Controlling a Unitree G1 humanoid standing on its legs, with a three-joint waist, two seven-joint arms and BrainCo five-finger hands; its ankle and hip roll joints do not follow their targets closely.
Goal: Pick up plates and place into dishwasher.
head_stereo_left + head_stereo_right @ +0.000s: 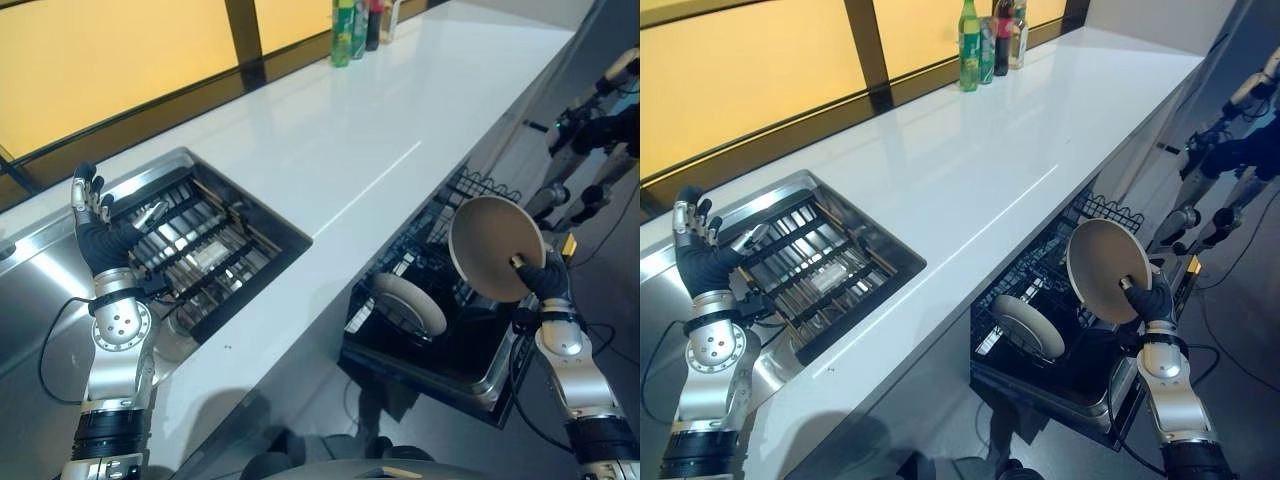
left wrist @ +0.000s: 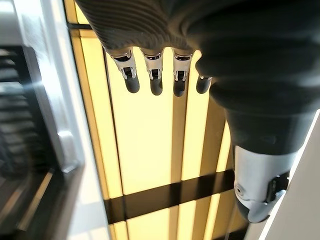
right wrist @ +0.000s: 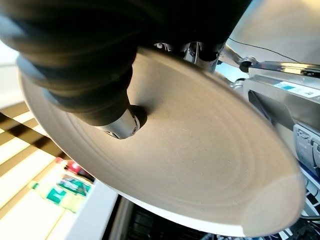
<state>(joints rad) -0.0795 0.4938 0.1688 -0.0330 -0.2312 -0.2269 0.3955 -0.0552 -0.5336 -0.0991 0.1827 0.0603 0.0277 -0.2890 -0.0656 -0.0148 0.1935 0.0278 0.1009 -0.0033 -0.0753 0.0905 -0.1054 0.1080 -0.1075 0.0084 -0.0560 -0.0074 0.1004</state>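
A plate (image 1: 494, 247) is gripped at its rim by the right hand (image 1: 545, 279) above the open dishwasher rack (image 1: 470, 355).
A second plate (image 1: 409, 303) is seen standing in the rack; the left hand (image 1: 90, 215) is raised, fingers straight, at the sink's (image 1: 215, 200) left edge.

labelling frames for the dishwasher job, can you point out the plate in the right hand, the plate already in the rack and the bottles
held plate (image 1: 492, 245), left eye view, middle of its face
racked plate (image 1: 410, 305), left eye view, its pale face
bottles (image 1: 969, 32), right eye view, green bottle's body
right hand (image 1: 545, 272), left eye view, dark cover
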